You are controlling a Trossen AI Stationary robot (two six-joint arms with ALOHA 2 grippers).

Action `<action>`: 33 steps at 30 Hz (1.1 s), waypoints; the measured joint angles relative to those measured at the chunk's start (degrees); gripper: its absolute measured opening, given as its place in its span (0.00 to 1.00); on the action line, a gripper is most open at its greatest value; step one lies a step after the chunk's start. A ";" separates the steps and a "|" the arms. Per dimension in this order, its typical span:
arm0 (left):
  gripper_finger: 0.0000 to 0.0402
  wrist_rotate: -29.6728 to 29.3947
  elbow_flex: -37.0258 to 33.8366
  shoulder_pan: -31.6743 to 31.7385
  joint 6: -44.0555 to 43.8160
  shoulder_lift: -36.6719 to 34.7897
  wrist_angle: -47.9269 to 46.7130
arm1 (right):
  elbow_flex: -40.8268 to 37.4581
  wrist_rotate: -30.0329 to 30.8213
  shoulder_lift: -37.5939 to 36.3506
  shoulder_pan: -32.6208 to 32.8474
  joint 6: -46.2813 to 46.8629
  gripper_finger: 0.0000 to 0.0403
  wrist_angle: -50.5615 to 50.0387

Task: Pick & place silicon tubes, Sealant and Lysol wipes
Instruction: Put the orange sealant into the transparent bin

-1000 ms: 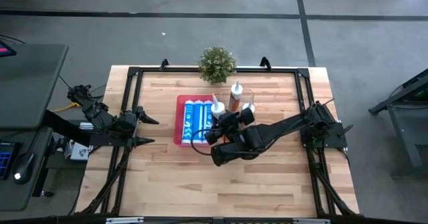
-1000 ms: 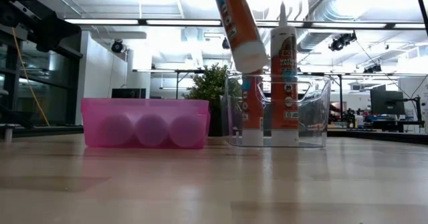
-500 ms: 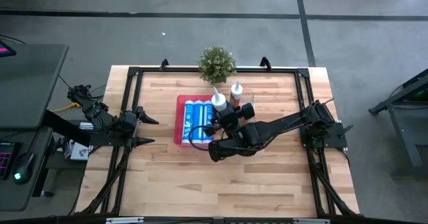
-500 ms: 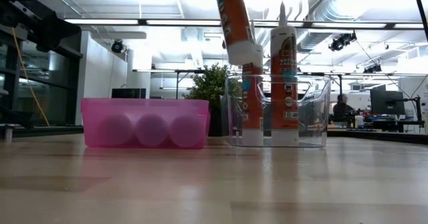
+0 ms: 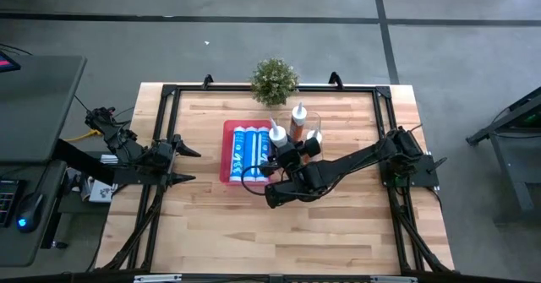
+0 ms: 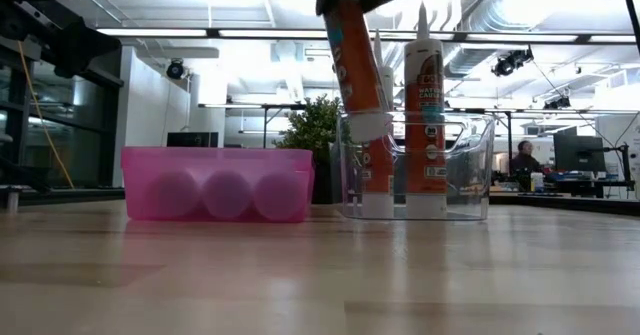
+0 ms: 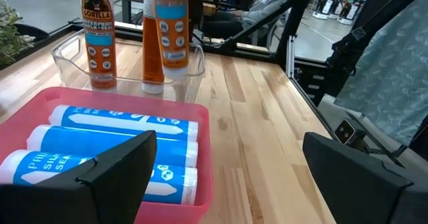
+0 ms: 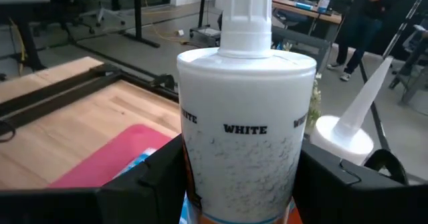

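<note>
Lower now than half a second ago, the sealant tube [image 6: 350,60] is hanging with its base at the rim of the clear bin [image 6: 470,170], where earlier it was just above that rim. The right gripper [image 5: 287,150] is clamping this tube near its top, fingers closed on either side of the body, as the right wrist view shows with the white cap end marked "WHITE" [image 8: 246,127] filling the frame between the dark fingers. The tube is tilting, its base leaning toward the bin's right side. Inside the clear bin two more sealant tubes are standing upright: one with a tall white nozzle [image 6: 424,125] and an orange one [image 6: 377,165] just beside it, partly behind the held tube. Seen from above, the bin [image 5: 314,118] is sitting at the back middle of the wooden table [image 5: 338,224], just in front of a small potted plant [image 5: 275,80]. Touching or just beside the bin is a pink tray [image 5: 226,152] holding three blue-labelled silicone tubes [image 7: 120,127] lying side by side. The left gripper [image 5: 188,165] is waiting with fingers spread wide at the table's left edge, well apart from the tray and holding nothing.
</note>
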 joint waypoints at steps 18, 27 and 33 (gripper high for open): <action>0.92 0.00 0.00 0.00 -0.02 0.01 0.00 | -10.01 -0.94 0.00 0.22 1.83 0.51 11.15; 0.92 0.00 0.00 0.00 0.00 0.01 0.00 | -12.64 -0.82 0.00 0.61 1.59 0.51 13.66; 0.92 0.00 0.00 0.00 0.00 0.00 0.00 | -12.92 -1.02 1.33 0.74 1.58 0.51 14.99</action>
